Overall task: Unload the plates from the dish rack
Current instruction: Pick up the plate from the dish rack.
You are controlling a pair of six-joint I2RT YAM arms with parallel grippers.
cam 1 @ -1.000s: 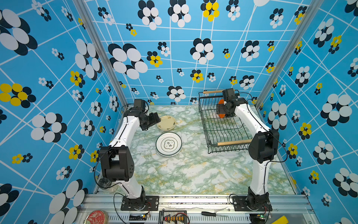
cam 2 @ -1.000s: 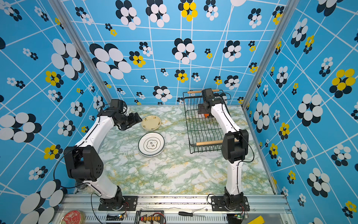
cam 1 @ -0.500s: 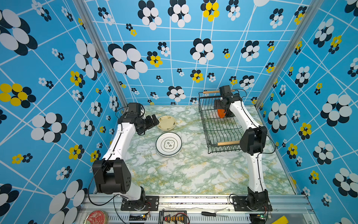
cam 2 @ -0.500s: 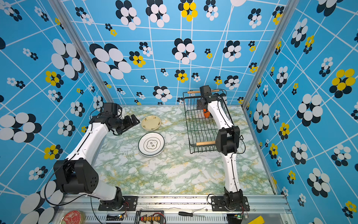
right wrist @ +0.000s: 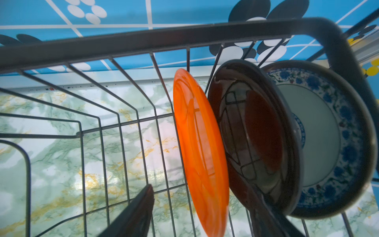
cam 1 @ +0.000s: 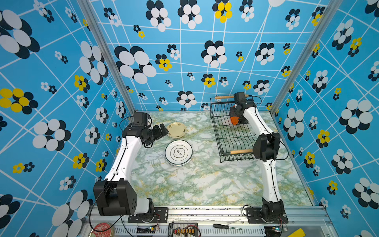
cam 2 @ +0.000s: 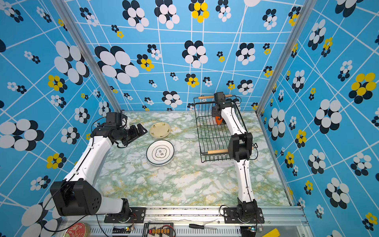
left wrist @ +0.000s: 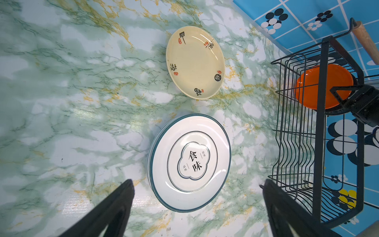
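Since a second ago my left arm has drawn back from the cream plate; my right arm has sunk deeper into the rack. Left wrist: left gripper spread wide, empty. Right wrist: right gripper straddles the upright orange plate, unclamped; next I should pinch and lift it clear

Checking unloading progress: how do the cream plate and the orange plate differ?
The cream plate lies flat on the table; the orange plate stands on edge in the dish rack, between the fingers of the right gripper. Cream has printed characters; orange is plain. Both are round.
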